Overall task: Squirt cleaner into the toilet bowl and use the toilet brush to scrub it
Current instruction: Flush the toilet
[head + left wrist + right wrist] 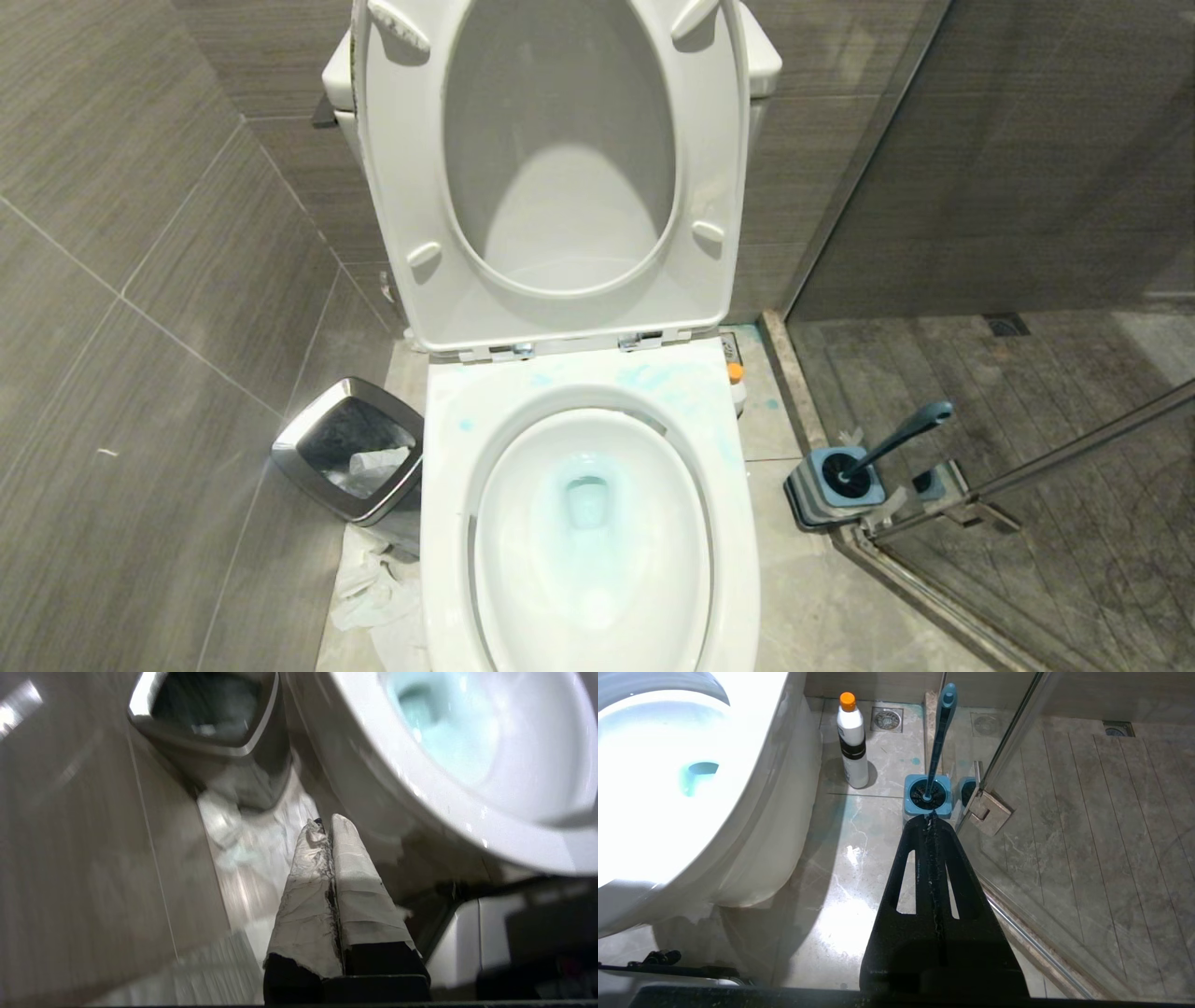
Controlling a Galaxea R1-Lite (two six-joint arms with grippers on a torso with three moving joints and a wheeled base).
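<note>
- Toilet bowl (448, 523) fills the middle of my head view; its seat and lid (401, 187) stand raised against the tank, and pale blue cleaner (586, 504) tints the water at the drain, with faint smears on the back rim.
- Waste bin (347, 448), square and steel, stands on the floor just beside the bowl on my left, with crumpled paper (373, 583) lying below it.
- Glass shower door (1064, 812) closes off the floor on my right.
- Cleaner bottle (852, 742), white with an orange cap, stands upright on the floor beside the toilet base.
- Toilet brush (901, 437) sits head-down in its square blue holder (817, 485) near the door hinge, handle leaning away from the bowl.
- Left gripper (327, 826) points toward the floor between bin and bowl; I read its tape-wrapped fingers (355, 877) as pressed together, holding nothing.
- Right gripper (930, 819) points toward the brush holder; its black fingers (957, 872) are together, empty, and apart from the brush.
</note>
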